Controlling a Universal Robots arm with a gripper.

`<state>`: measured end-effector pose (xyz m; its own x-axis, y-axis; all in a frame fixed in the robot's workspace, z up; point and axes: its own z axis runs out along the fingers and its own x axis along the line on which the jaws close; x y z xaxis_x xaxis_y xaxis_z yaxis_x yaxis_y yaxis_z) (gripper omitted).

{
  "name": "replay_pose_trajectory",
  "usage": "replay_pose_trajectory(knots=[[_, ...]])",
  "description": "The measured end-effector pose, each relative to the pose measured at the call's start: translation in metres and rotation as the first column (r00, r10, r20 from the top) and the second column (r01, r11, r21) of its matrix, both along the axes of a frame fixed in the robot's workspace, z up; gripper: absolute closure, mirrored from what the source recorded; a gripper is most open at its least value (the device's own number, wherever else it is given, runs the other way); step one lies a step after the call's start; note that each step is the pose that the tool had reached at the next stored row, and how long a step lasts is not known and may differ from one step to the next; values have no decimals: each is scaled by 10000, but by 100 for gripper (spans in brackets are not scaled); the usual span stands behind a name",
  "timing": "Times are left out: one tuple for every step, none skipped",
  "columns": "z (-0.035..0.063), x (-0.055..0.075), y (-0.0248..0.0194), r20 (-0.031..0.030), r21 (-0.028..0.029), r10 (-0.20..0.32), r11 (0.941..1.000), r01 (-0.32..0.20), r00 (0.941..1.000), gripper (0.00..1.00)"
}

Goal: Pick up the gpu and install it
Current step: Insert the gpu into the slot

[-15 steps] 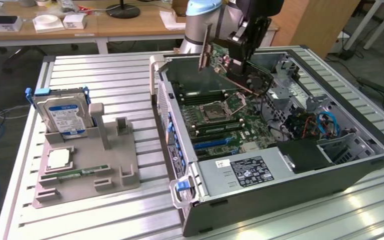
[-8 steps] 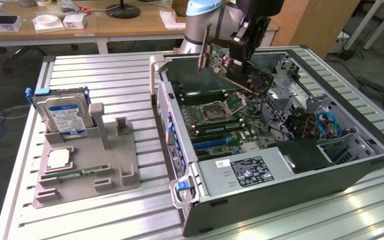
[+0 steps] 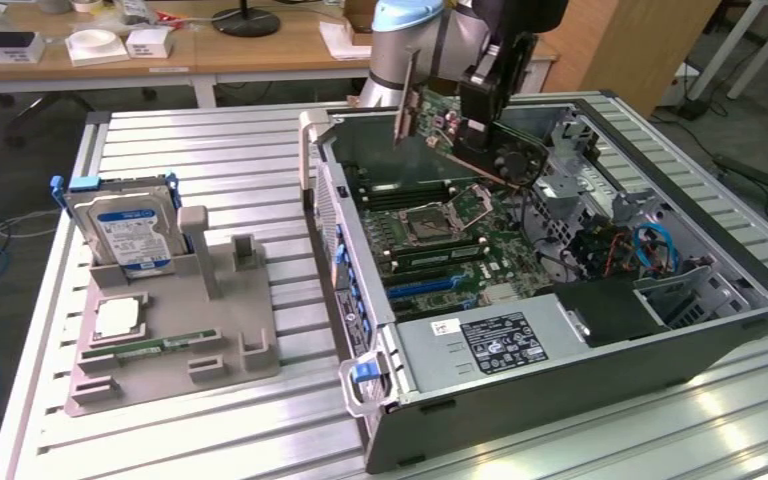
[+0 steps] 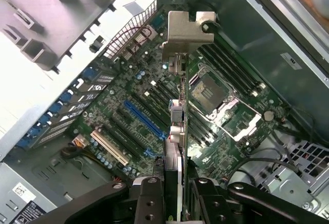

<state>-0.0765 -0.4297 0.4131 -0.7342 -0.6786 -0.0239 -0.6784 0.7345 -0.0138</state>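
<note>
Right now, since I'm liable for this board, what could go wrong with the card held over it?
The hand grips the gpu near its middle, with its bracket far out, so it might pivot when pressed. Its edge appears between the blue slot and the socket; lowered off line, it could scrape either.

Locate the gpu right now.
In the exterior view, the gpu is clamped in the gripper, held above the motherboard of the open computer case, near the case's far wall.
</note>
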Motion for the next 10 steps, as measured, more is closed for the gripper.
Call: replay_pose_trajectory(knots=[[0, 0, 0, 0, 0, 65, 10000, -65, 10000, 74], [0, 0, 0, 0, 1, 126, 9999, -126, 9999, 74], [0, 0, 0, 0, 0, 185, 9998, -185, 9998, 74], [0, 0, 0, 0, 0, 242, 9997, -242, 9997, 74], [0, 0, 0, 0, 1, 301, 9995, -301, 9995, 74], [0, 0, 0, 0, 1, 360, 9994, -360, 9994, 74], [0, 0, -1, 0, 1, 417, 9991, -417, 9991, 74], [0, 0, -1, 0, 0, 479, 9989, -479, 9989, 74], [0, 0, -1, 0, 0, 542, 9985, -542, 9985, 74], [0, 0, -1, 0, 0, 605, 9982, -605, 9982, 74]])
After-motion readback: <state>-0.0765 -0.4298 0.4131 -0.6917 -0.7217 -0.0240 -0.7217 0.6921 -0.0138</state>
